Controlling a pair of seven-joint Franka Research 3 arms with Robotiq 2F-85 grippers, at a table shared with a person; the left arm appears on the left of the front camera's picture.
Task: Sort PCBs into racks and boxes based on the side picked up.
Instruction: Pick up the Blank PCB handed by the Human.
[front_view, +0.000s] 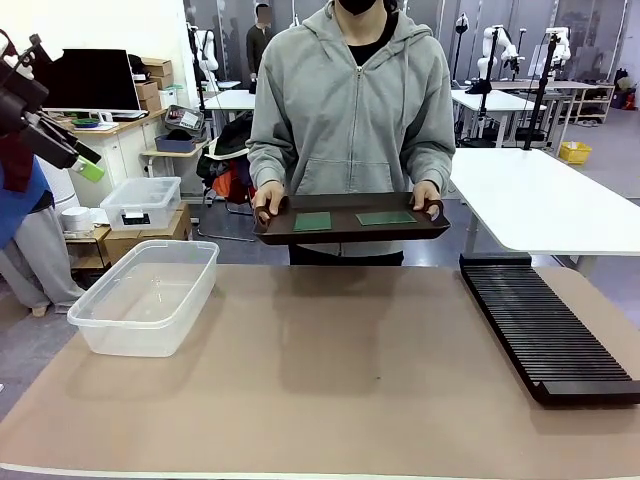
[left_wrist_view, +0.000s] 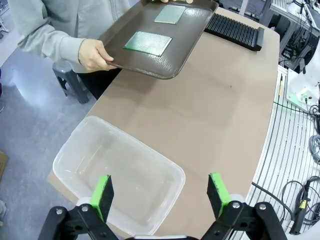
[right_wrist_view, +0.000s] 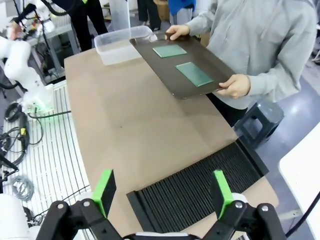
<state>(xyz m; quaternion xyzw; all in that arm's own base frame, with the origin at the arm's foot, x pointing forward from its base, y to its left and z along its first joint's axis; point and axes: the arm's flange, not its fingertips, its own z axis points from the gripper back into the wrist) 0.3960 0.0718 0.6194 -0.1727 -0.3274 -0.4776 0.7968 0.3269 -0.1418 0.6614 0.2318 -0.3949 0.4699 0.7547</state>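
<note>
A person at the far side holds a dark brown tray (front_view: 350, 233) above the table's far edge. Two green PCBs lie flat on it, a squarer one (front_view: 312, 221) and a longer one (front_view: 385, 217). The clear box (front_view: 145, 295) stands empty at the left, and the long black rack (front_view: 545, 325) lies at the right. My left gripper (left_wrist_view: 160, 195) hangs open above the box (left_wrist_view: 120, 175), well short of the tray (left_wrist_view: 165, 55). My right gripper (right_wrist_view: 163, 192) hangs open above the rack (right_wrist_view: 200, 185), with the tray (right_wrist_view: 175, 80) and both boards (right_wrist_view: 169, 50) (right_wrist_view: 194, 73) far ahead.
The person's hands (front_view: 268, 208) (front_view: 428, 203) grip the tray's two ends. A smaller lidded tub (front_view: 140, 203) sits on a carton behind the table's left. A white table (front_view: 545, 200) stands beyond the rack. Brown tabletop (front_view: 330, 370) lies bare between box and rack.
</note>
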